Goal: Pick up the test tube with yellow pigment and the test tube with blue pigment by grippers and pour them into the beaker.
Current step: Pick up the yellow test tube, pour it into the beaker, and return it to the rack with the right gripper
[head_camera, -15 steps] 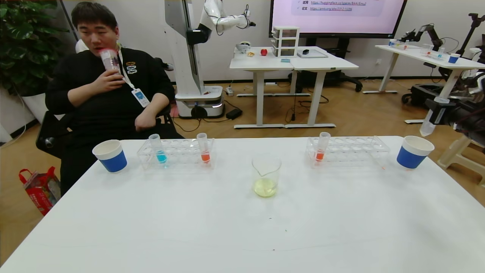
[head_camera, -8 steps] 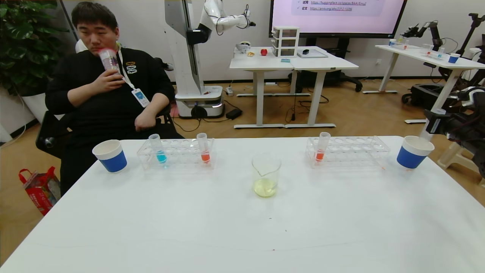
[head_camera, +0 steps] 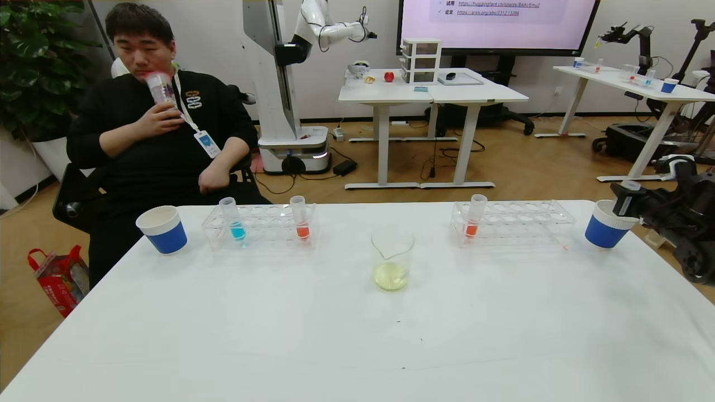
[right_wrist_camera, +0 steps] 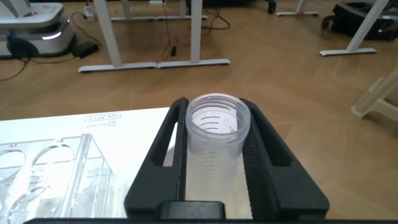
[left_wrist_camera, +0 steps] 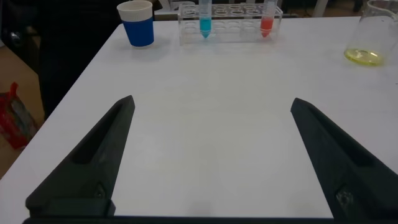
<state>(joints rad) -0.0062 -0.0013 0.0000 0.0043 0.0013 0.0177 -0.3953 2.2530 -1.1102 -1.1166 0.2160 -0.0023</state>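
Observation:
The beaker (head_camera: 392,259) stands mid-table with pale yellow liquid in its bottom. The test tube with blue pigment (head_camera: 233,220) stands in the left rack (head_camera: 262,226), beside an orange-red tube (head_camera: 300,219). My right gripper (head_camera: 623,205) is shut on a clear test tube (head_camera: 630,187) with no liquid showing in it, held upright at the right blue paper cup (head_camera: 606,231), its lower end hidden behind the rim. In the right wrist view the tube (right_wrist_camera: 217,124) sits between the fingers. My left gripper (left_wrist_camera: 211,102) is open and empty over the near left table, out of the head view.
A second rack (head_camera: 514,222) with an orange-red tube (head_camera: 475,216) stands at the back right. Another blue paper cup (head_camera: 163,229) stands at the back left. A seated man (head_camera: 156,128) is behind the table's far left edge.
My right gripper has come down and in from the right with the clear tube. The tube has gone from tilted above the cup to upright at its rim.

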